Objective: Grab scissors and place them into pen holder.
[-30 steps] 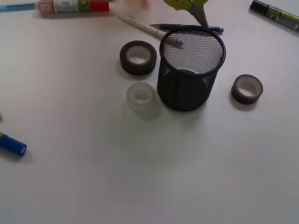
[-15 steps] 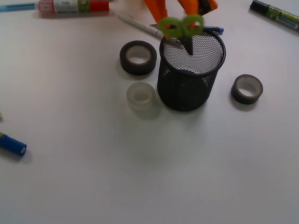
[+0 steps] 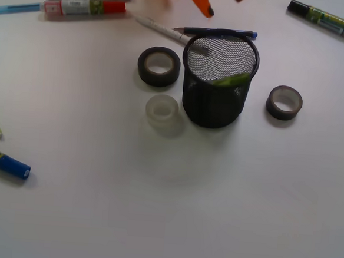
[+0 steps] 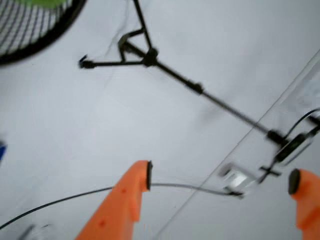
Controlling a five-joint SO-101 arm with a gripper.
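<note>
The scissors (image 3: 230,80) lie inside the pen holder (image 3: 216,99), only their lime-green handles visible through the mesh and over the near rim, low in the cup on its right side. The gripper (image 4: 222,179) is empty, its 2 orange fingers (image 4: 131,192) spread wide apart with nothing between them; in the front view only an orange tip shows at the top edge, above and behind the cup.

By the look of it, the placing step is done and what remains is pulling clear.

Risks from here:
1. The pen holder stands free on the counter (image 3: 166,211). A low sweep of the arm across its rim could tip it and spill the scissors out.
2. A blue pen (image 3: 217,32) and a white pen (image 3: 161,29) lie right behind the cup, under the arm's retreat path; a dragging finger could scatter them.
3. The black tape roll (image 3: 158,66) and clear tape roll (image 3: 162,112) sit just beside the cup on its left; if the cup is knocked that way it would strike them.

The visible green part slants gently, its right end higher. Blades are hidden, so the true long axis and which end points down cannot be told.
</note>
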